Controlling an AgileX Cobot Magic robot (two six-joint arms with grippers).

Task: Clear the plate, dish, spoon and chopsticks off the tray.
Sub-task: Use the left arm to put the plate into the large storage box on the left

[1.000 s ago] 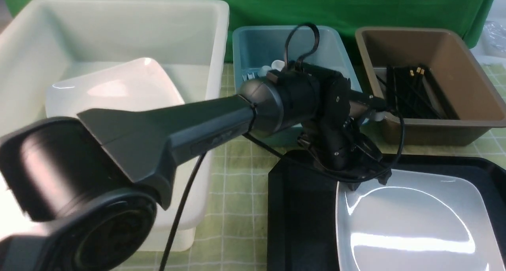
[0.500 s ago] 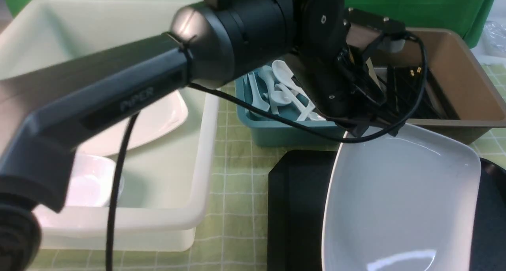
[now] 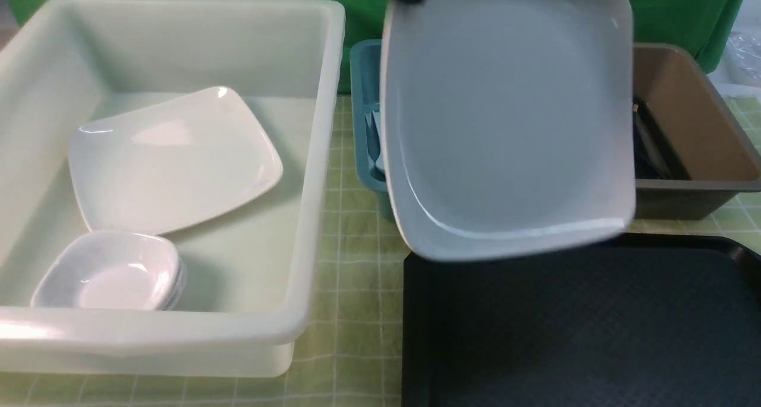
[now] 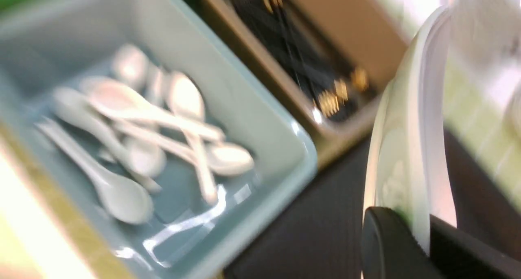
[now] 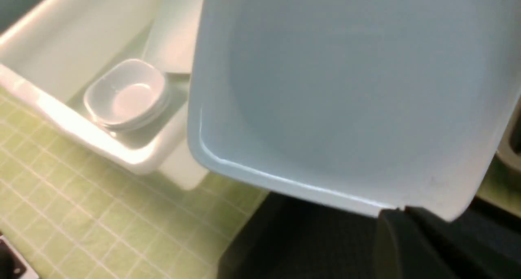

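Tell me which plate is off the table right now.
The raised plate, tilted up clear of the black tray in the left gripper. The other plate rests in the white bin.

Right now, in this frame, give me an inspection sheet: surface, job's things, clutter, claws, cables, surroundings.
Surface: green checked cloth; black tray, nothing on its visible part.
Job's things: plate held in the air, tilted, clear of the tray; square plate and stacked dishes in the white tub; spoons in the teal bin; chopsticks in the brown bin.
Clutter: crumpled clear plastic at the back right.
Claws: left claw shut on the plate's rim; right claw shut on it too.
Cables: black cable along the arm at the top edge.
Surroundings: green backdrop.
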